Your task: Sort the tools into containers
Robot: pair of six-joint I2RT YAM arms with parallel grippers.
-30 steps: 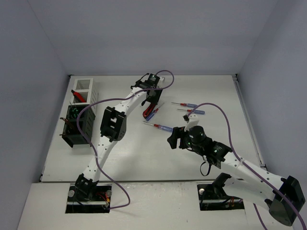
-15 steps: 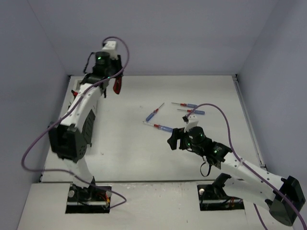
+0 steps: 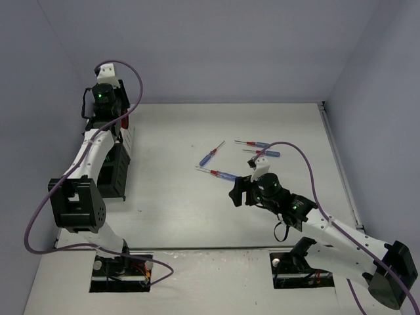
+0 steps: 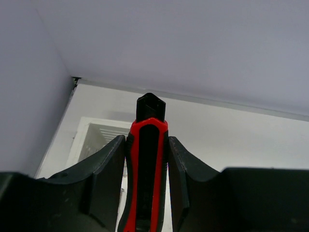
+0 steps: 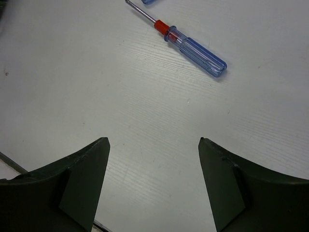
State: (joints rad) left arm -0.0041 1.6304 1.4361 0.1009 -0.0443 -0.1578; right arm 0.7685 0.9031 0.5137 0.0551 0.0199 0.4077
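Left pincer (image 4: 147, 145): pinching the utility knife. Both fingers (image 4: 108, 166) press against the sides of the red-and-black handle, whose black end sticks out past the fingertips. I hold this pincer raised at the far-left corner of the desk (image 3: 184, 203). In the wrist view, a white bin (image 4: 94, 137) with slatted sides lies below and just left of the knife. I cannot tell whether the knife is directly over its opening.

Bins: they stand in a row along the desk's left edge. My left arm covers most of the row in the top view. A black bin (image 3: 117, 172) shows at the near end.

Right pincer (image 5: 152, 142): spread wide, nothing between the fingers. It hangs over bare desk right of the middle, toward the near edge.

Screwdrivers (image 3: 211, 153): four lie loose around the desk's middle, each with a blue handle and a red collar, none touching another. The nearest screwdriver (image 5: 190, 48) lies just ahead of my right pincer, its shaft angled toward the far left, clear of both fingers.
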